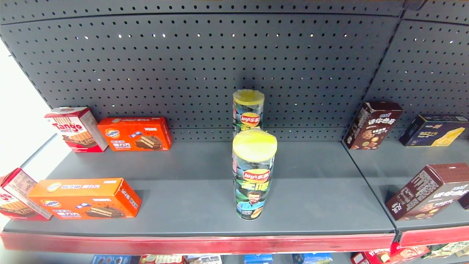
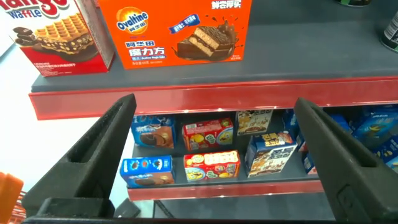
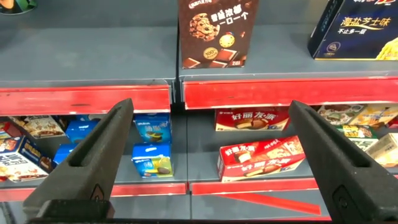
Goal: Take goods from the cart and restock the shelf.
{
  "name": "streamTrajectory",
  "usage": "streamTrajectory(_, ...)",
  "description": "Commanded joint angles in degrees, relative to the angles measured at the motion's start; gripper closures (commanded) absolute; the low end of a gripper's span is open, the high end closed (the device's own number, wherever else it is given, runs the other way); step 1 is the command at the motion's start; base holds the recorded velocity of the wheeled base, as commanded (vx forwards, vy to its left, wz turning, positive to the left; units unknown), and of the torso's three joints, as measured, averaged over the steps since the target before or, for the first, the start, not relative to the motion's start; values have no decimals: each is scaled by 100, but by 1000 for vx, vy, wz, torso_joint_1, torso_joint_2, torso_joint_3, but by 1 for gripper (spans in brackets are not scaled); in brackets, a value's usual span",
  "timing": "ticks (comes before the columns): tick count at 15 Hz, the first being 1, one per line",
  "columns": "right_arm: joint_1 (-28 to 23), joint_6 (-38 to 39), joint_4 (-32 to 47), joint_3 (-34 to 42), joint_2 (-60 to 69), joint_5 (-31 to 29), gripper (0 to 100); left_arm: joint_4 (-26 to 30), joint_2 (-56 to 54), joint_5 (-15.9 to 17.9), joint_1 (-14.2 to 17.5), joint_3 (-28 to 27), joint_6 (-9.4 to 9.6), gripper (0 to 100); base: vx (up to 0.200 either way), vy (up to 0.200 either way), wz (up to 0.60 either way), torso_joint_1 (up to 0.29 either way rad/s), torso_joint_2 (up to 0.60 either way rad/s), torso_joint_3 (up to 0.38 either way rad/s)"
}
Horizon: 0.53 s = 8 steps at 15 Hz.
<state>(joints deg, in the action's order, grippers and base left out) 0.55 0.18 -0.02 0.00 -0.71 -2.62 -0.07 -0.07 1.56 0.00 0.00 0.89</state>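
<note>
Two chip cans with yellow lids stand upright on the dark shelf (image 1: 311,198): one near the front (image 1: 253,175), the other (image 1: 248,109) behind it by the pegboard. My left gripper (image 2: 214,155) hangs open below the shelf's front left edge, with nothing between its black fingers (image 2: 93,158). It faces an orange wafer box (image 2: 177,31) and a waffle box (image 2: 56,31) on the shelf above. My right gripper (image 3: 211,155) is open and empty too, facing the red shelf edge (image 3: 87,98) under a brown cookie box (image 3: 214,31).
Orange boxes (image 1: 86,198) (image 1: 135,134) and red-white boxes (image 1: 75,128) line the shelf's left part. Brown boxes (image 1: 373,124) (image 1: 427,192) and a dark blue box (image 1: 434,130) sit on the right section. A lower shelf holds small cookie packs (image 2: 208,149) (image 3: 152,152).
</note>
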Motion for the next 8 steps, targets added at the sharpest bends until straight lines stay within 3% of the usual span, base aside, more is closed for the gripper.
streamTrajectory(1, -2, -1, -6, 0, -8, -2, 0, -1, 7, 2, 0, 0, -1, 0, 0, 0, 0, 0, 0, 0)
streamTrajectory(8, 7, 8, 2, 0, -8, -2, 0, -1, 7, 2, 9, 0, -1, 0, 0, 0, 0, 0, 0, 0)
